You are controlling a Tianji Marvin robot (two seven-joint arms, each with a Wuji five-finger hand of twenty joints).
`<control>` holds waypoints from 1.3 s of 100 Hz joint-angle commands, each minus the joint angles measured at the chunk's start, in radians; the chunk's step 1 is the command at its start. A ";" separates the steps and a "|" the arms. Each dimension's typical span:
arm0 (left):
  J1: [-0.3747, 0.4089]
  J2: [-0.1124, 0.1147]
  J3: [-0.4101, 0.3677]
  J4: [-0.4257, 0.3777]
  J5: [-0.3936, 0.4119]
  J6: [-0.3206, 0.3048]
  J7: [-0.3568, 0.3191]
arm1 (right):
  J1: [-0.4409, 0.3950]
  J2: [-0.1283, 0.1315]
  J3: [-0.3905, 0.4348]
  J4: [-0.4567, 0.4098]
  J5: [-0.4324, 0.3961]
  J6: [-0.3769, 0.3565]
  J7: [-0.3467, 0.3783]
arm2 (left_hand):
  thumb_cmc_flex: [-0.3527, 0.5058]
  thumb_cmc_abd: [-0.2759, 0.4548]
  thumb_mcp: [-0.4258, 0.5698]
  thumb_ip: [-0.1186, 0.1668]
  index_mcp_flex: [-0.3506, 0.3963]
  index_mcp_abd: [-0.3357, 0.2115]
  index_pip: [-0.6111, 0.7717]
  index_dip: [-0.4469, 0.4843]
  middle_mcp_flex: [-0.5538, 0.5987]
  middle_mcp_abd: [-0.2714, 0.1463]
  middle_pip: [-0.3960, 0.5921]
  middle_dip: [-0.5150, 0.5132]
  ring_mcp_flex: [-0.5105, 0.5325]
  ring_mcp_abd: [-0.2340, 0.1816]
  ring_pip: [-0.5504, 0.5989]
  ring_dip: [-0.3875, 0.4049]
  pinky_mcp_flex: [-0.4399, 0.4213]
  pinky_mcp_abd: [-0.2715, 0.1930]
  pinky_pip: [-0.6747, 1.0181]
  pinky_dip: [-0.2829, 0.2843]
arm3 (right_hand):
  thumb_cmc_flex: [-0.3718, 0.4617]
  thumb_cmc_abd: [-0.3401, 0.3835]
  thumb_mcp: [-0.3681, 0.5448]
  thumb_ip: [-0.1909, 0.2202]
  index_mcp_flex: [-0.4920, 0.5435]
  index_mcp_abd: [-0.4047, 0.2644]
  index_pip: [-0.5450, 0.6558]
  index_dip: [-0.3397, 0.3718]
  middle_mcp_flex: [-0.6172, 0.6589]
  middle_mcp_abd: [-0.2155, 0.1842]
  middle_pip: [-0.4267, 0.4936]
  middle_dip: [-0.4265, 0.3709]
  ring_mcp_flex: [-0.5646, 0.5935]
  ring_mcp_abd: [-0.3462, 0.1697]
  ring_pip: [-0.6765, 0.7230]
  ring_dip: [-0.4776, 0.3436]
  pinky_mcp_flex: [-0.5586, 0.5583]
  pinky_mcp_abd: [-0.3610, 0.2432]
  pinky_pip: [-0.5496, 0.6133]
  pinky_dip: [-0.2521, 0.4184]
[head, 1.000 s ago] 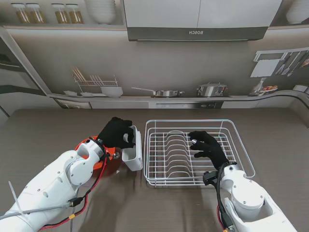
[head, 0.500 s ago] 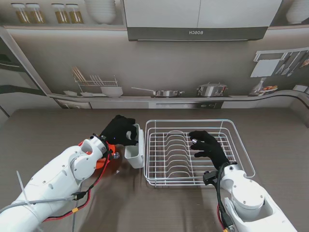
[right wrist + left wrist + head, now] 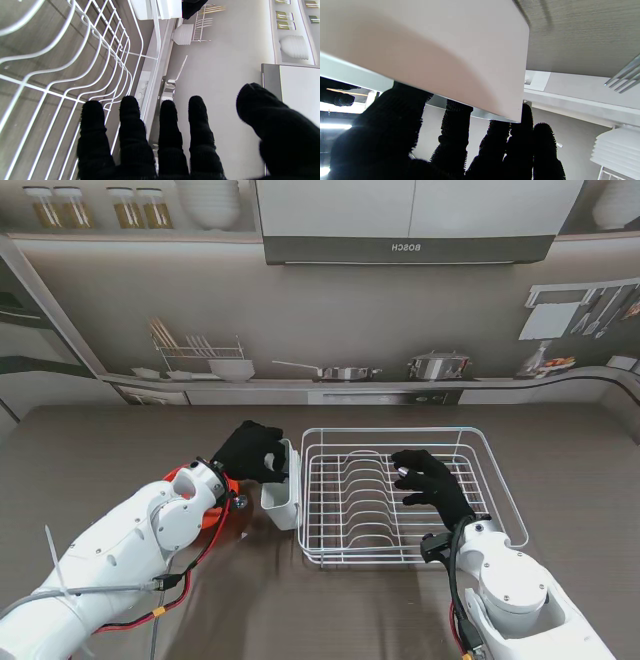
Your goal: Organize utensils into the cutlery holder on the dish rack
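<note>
Comparing w/ a second earlier, the white cutlery holder (image 3: 281, 496) had shifted right and stood more upright, now just beside the dish rack (image 3: 408, 492), at its left wall. Judgement: the holder was being brought to hang on the rack; not clearly hooked yet, and a fork visible outside the holder, so the sorting itself hadn't begun. Left hand (image 3: 252, 452) was closed on the holder's far end, fingers (image 3: 455, 125) curled over its rim, thumb on the outer wall. Right hand (image 3: 432, 485) hovered over the rack's wires, fingers (image 3: 130, 120) spread and nearly straight, holding nothing.
</note>
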 commanded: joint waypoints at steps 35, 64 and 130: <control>-0.020 -0.014 0.026 0.022 -0.023 0.006 -0.021 | -0.003 -0.005 0.000 -0.002 0.003 0.002 0.011 | 0.175 0.091 0.169 0.052 -0.001 -0.002 -0.009 -0.011 0.173 -0.128 0.247 0.118 -0.006 0.001 0.018 0.011 -0.020 -0.021 0.015 -0.009 | -0.024 0.016 -0.008 0.020 0.002 -0.003 0.000 -0.020 0.007 0.000 0.000 -0.005 0.024 -0.007 -0.005 -0.005 0.005 -0.004 -0.011 0.014; -0.017 -0.013 0.027 0.018 -0.034 0.013 -0.037 | -0.003 -0.005 -0.001 -0.002 0.004 0.003 0.012 | 0.181 0.098 0.144 0.055 -0.003 -0.005 -0.027 -0.046 0.167 -0.119 0.251 0.104 -0.009 0.009 0.013 0.009 -0.024 -0.012 0.009 -0.008 | -0.025 0.019 -0.008 0.020 0.003 -0.003 0.000 -0.021 0.007 0.001 0.000 -0.005 0.025 -0.007 -0.005 -0.005 0.004 -0.005 -0.011 0.013; 0.016 0.003 -0.004 -0.027 -0.021 0.025 -0.083 | -0.002 -0.006 -0.002 -0.001 0.005 0.006 0.010 | 0.165 0.110 0.041 0.060 -0.053 0.056 -0.160 -0.165 0.099 -0.098 0.277 -0.125 -0.031 0.015 -0.030 -0.012 -0.040 -0.005 -0.029 0.000 | -0.024 0.020 -0.007 0.020 0.005 -0.002 0.000 -0.020 0.009 0.001 0.001 -0.004 0.025 -0.005 -0.006 -0.005 0.004 -0.004 -0.011 0.014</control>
